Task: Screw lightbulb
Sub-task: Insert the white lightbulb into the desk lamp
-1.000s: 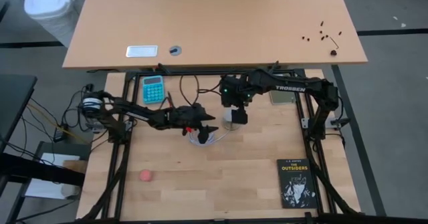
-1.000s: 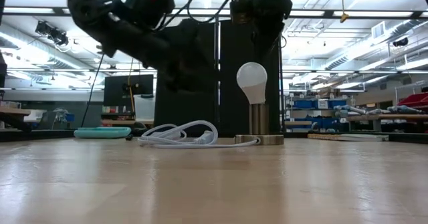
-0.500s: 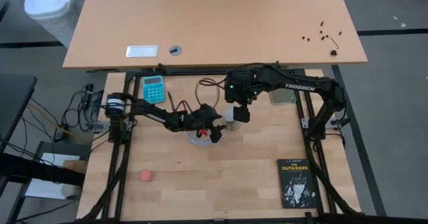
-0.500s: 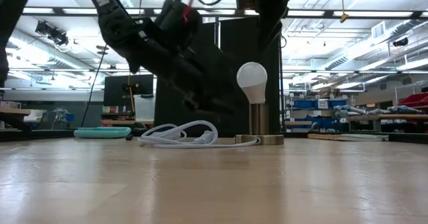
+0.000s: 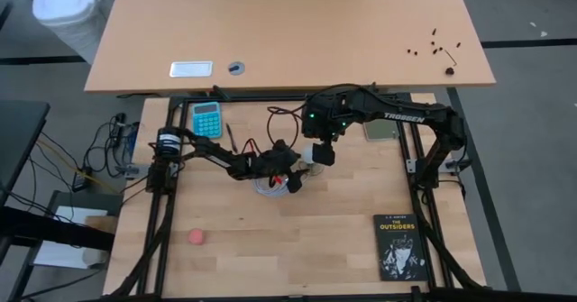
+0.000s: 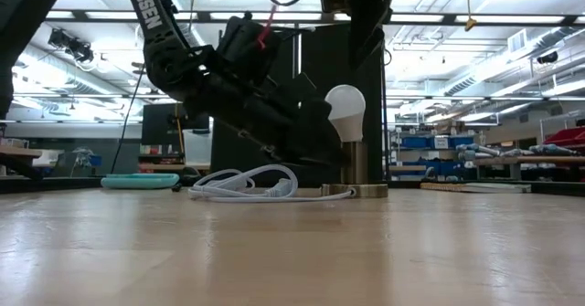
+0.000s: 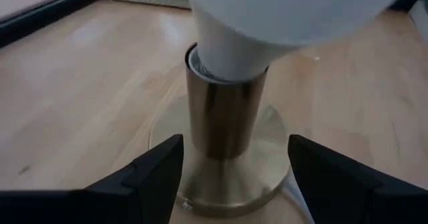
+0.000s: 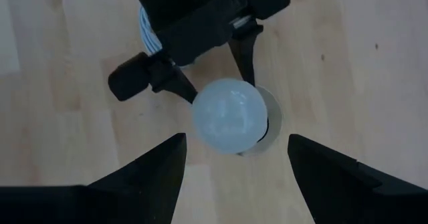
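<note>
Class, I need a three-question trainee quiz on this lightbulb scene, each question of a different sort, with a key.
1. True or false: the bulb lies flat on the table.
2. The left claw is open around: A) the brass socket B) the book C) the calculator
3. Fill in: the right claw hangs open directly ____ the bulb.

Key: 1 false, it stands upright in the socket; 2 A; 3 above.

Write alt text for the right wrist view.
Seen from directly above, the white lightbulb sits in its socket base on the wooden table. The left gripper reaches in with open fingers on either side of it, while the right gripper hovers open above.
</note>
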`<act>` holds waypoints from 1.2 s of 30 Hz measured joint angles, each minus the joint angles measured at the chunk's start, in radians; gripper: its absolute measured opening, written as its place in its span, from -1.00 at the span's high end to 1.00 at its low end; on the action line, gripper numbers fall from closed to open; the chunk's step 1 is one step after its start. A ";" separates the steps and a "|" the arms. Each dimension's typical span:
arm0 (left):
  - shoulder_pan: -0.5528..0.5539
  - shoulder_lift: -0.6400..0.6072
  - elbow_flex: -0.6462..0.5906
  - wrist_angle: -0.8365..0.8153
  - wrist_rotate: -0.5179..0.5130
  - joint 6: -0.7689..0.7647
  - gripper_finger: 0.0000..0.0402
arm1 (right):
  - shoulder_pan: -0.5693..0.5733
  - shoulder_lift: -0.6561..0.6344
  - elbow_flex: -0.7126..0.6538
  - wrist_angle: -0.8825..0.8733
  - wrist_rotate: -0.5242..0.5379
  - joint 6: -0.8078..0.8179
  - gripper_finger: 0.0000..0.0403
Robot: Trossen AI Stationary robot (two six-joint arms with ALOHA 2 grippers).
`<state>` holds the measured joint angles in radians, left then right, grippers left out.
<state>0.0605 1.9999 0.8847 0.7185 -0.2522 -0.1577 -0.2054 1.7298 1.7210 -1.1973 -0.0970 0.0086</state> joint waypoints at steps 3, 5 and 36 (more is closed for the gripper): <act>0.000 0.005 0.009 0.000 0.000 0.029 -0.36 | 0.000 0.000 0.000 0.004 -0.002 0.000 -0.35; 0.000 0.006 0.018 0.002 0.006 0.053 -0.36 | 0.000 0.000 0.000 0.012 -0.004 0.000 -0.35; 0.012 0.086 0.131 -0.015 -0.067 0.057 0.03 | 0.046 -0.033 -0.025 -0.001 -0.044 -0.116 -0.34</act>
<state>0.0723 2.0857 1.0161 0.7037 -0.3194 -0.1003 -0.1596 1.6970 1.6962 -1.1984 -0.1413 -0.1079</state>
